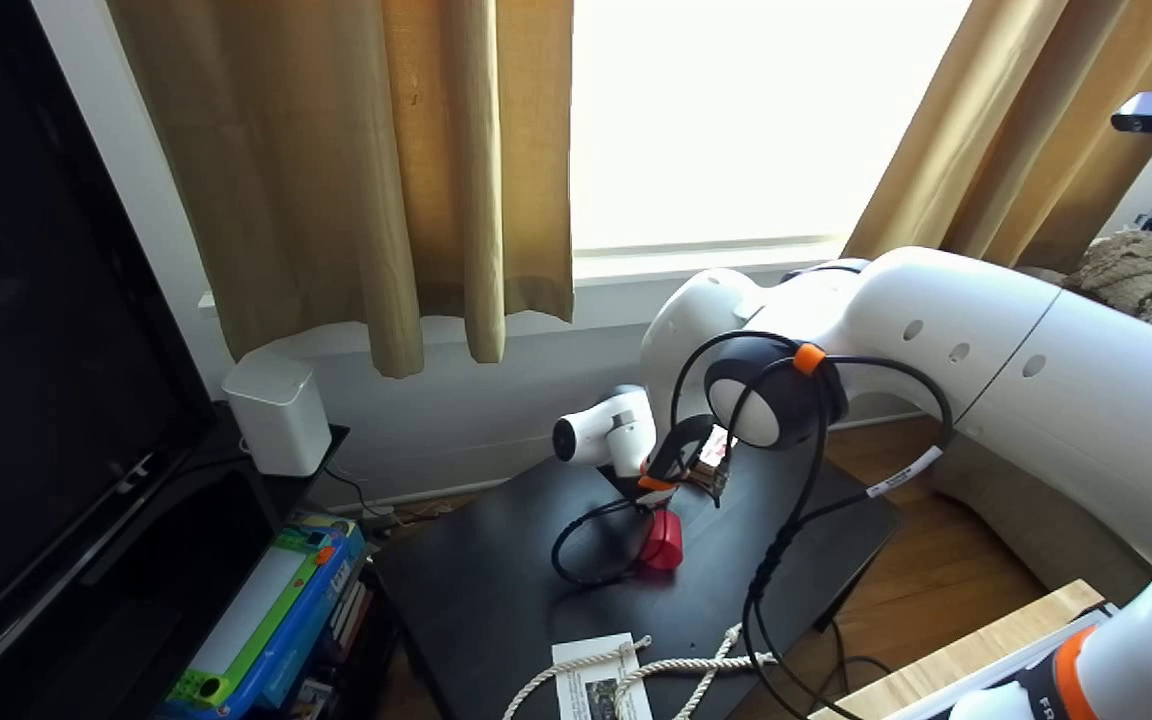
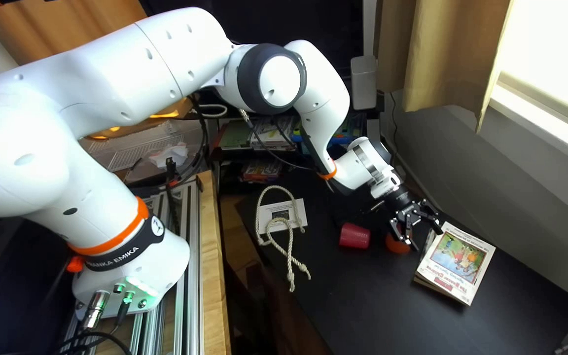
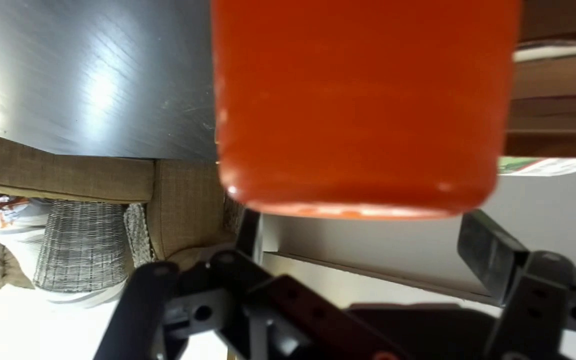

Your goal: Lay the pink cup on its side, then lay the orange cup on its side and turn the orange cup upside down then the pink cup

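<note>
The pink cup (image 2: pixel 354 235) appears to lie on its side on the dark table; it also shows in an exterior view (image 1: pixel 666 540), partly behind a cable. The orange cup (image 2: pixel 396 244) sits right of it, under my gripper (image 2: pixel 428 238). In the wrist view, which stands upside down, the orange cup (image 3: pixel 363 110) fills the upper middle, with a rounded end toward the jaws. My gripper (image 3: pixel 363 230) is open, its fingers spread about the cup's width at that end. Whether they touch the cup, and which way its mouth faces, I cannot tell.
A small stack of books (image 2: pixel 456 261) stands right by the gripper and orange cup. A card (image 2: pixel 284 212) and a rope (image 2: pixel 289 246) lie on the table (image 2: pixel 382 305). Black cables (image 1: pixel 786 550) hang from the arm. The wall and window sill (image 1: pixel 716 262) are behind the table.
</note>
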Controlling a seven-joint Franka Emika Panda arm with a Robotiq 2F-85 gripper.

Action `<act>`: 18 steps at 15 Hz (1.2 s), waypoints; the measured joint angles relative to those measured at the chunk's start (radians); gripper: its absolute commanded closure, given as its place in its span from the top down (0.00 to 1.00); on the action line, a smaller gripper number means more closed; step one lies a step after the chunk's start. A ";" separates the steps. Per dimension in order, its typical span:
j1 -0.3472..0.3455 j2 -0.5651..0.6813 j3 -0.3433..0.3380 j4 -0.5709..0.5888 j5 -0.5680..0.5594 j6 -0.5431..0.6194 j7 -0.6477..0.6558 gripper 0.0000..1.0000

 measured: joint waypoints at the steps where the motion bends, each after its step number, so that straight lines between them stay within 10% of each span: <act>1: -0.009 0.000 0.011 0.010 0.001 0.000 -0.006 1.00; 18: -0.195 -0.194 0.224 -0.037 0.278 -0.024 -0.440 1.00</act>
